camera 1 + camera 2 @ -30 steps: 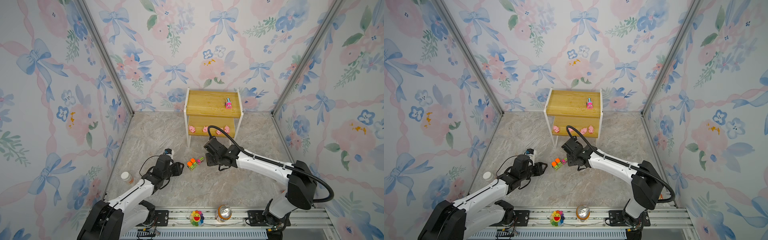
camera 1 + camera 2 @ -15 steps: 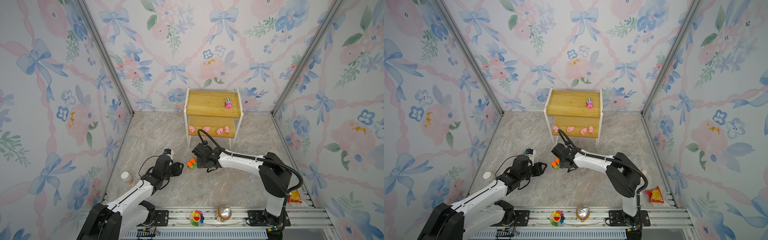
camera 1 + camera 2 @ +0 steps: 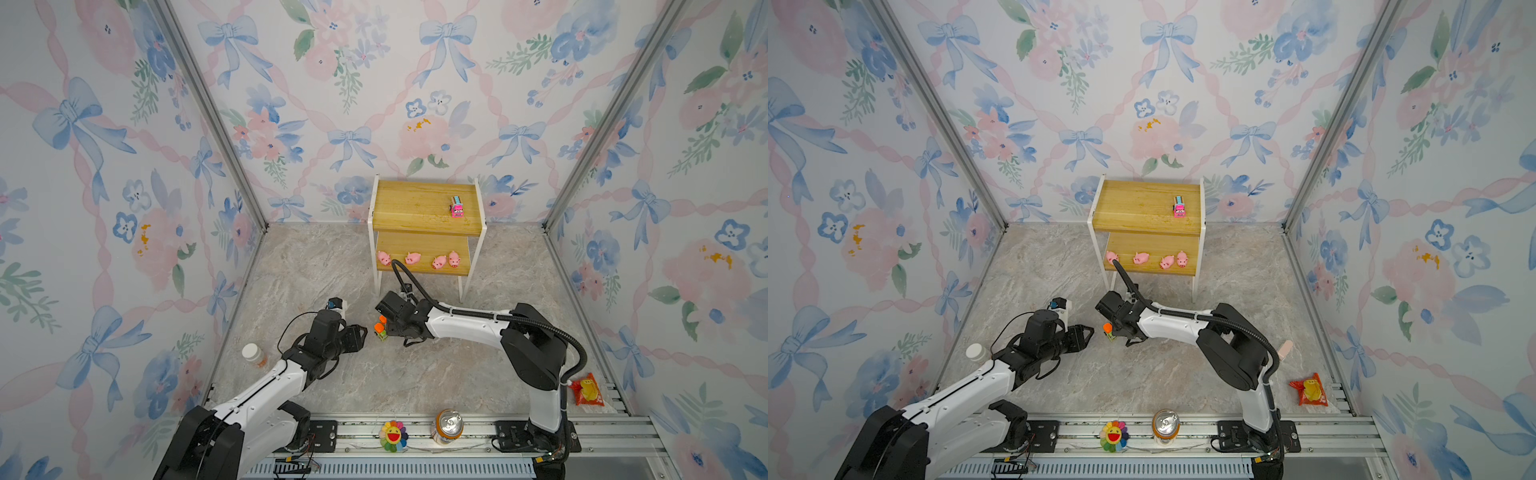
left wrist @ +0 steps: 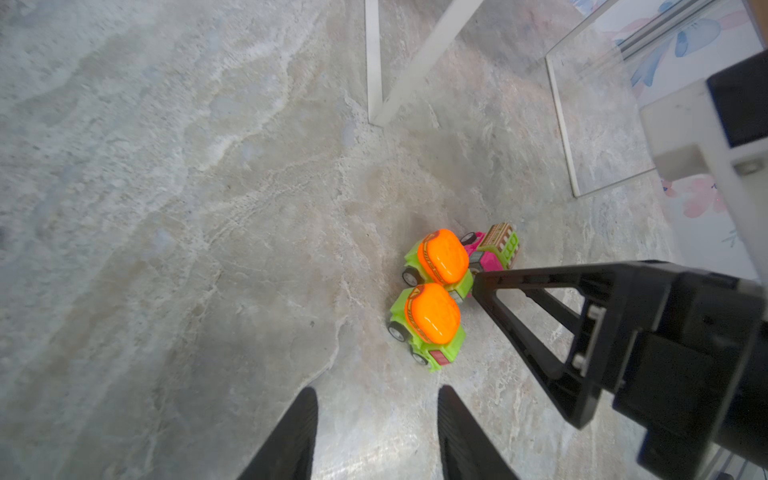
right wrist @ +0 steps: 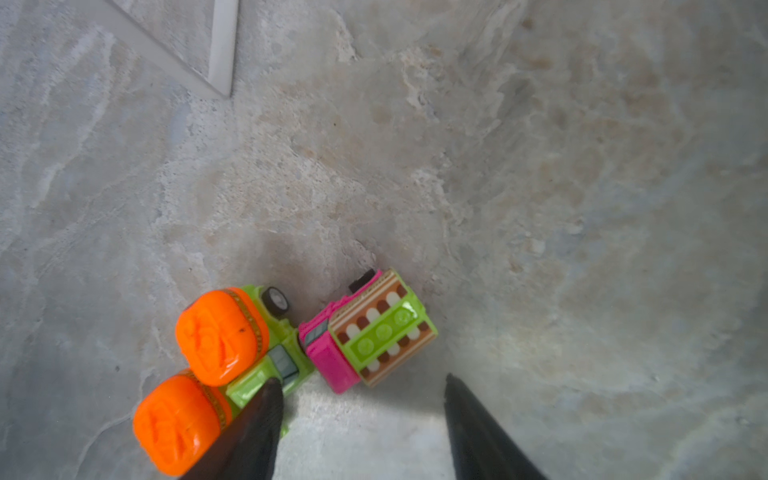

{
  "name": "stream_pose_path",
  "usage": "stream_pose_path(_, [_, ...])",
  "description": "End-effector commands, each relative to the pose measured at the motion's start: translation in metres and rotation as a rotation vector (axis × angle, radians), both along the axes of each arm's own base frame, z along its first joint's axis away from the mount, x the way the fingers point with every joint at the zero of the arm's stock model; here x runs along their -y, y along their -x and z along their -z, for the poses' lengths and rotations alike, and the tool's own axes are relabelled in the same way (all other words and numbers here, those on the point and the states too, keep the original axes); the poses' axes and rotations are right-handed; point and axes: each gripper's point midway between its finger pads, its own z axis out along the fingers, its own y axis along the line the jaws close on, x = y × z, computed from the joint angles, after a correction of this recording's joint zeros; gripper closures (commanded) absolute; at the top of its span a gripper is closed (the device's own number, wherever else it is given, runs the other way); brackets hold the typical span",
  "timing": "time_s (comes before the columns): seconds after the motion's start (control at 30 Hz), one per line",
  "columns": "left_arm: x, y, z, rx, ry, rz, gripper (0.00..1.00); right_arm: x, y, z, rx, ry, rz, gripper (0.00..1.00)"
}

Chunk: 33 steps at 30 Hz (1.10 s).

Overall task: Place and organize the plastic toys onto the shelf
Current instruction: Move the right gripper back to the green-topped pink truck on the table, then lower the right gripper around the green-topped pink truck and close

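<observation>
pink truck (image 5: pixel 365 336): on the floor (image 5: pixel 540 166) in front of the shelf (image 3: pixel 415 208), near the front leg (image 3: pixel 376 278) on the left arm's side; askew, nose against a green truck.
green truck (image 5: pixel 220 332): touching the pink truck; a second green truck (image 5: pixel 174 419) is pressed to it, slightly farther from the shelf.
shelved truck (image 3: pixel 456 206): on the shelf's top board.
pigs (image 3: pixel 439 262): four in a row on the shelf's lower board.
right gripper (image 5: pixel 361 381): spread, holding nothing, low over the pink truck; one finger (image 5: pixel 253 428) overlaps the green truck's cab, the other is over bare floor.
left gripper (image 4: pixel 378 391): jaws apart, empty, just beside the trio, on the left arm's side.
step, as I judge: lining up to pinch the pink truck.
risk, wrong catch: that finger may land on the green cab, so closing would trap two trucks or none.
risk, rolling: a nudge could send these wheeled toys toward the shelf leg.
risk, arms: both grippers crowd one spot and could knock together.
</observation>
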Motion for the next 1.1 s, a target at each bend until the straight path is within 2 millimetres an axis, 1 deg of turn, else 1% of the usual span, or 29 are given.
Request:
stream_pose_path(0.0, [-0.002, 0.003, 0.006, -0.011, -0.029, 0.010, 0.52, -0.001, -0.010, 0.001, 0.026, -0.003, 0.036, 0.36])
stream_pose_path(0.2, [-0.002, 0.002, 0.005, -0.011, -0.031, 0.008, 0.52, 0.001, -0.014, 0.004, 0.044, -0.005, 0.048, 0.37])
stream_pose_path(0.3, [-0.001, 0.002, 0.005, -0.011, -0.031, 0.010, 0.52, 0.002, -0.014, 0.007, 0.043, 0.002, 0.044, 0.42])
stream_pose_path(0.43, [-0.002, 0.002, 0.005, -0.009, -0.030, 0.005, 0.52, 0.008, -0.014, 0.011, 0.042, 0.041, 0.032, 0.45])
stream_pose_path(0.6, [-0.003, 0.003, 0.004, -0.005, -0.027, -0.001, 0.52, 0.022, -0.015, 0.017, 0.044, 0.095, 0.036, 0.47])
stream_pose_path(0.77, [-0.004, 0.003, 0.004, -0.004, -0.026, -0.004, 0.52, 0.027, -0.017, 0.022, 0.048, 0.121, 0.032, 0.50])
stream_pose_path(0.9, [-0.005, 0.003, 0.003, 0.002, -0.029, -0.008, 0.52, 0.038, -0.017, 0.017, 0.055, 0.193, -0.001, 0.50])
stream_pose_path(1.07, [-0.005, 0.003, 0.003, 0.001, -0.029, -0.008, 0.52, 0.067, -0.016, 0.003, 0.070, 0.277, 0.006, 0.48])
